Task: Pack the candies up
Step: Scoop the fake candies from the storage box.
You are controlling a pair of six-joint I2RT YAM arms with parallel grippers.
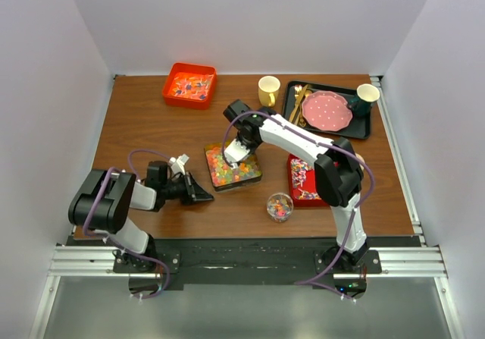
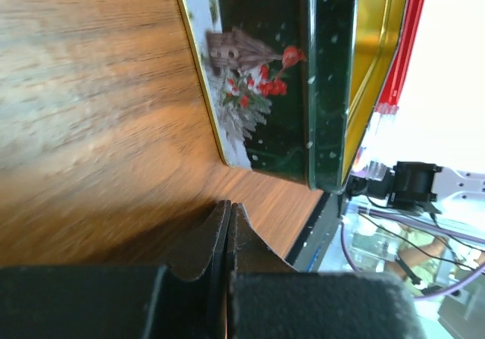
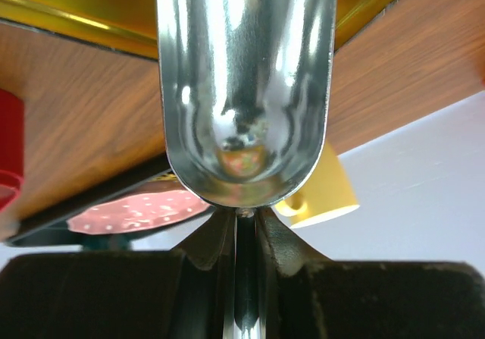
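Steel scoop (image 3: 244,89), seemingly empty, is pinched by its handle in the right gripper (image 3: 244,219) above the tin (image 1: 258,174) of gummies (image 1: 226,174). The left gripper (image 2: 229,229) rests pressed together, empty, beside it. Scooping step: next, dip into the gummies.

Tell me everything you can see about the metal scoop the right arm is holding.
The scoop is shiny, mirror-like metal with a deep rounded bowl and a thin handle. The right gripper is shut on that handle. The bowl looks empty apart from coloured reflections. From above, it sits over the tin of gummies mid-table; whether it touches them cannot be told.
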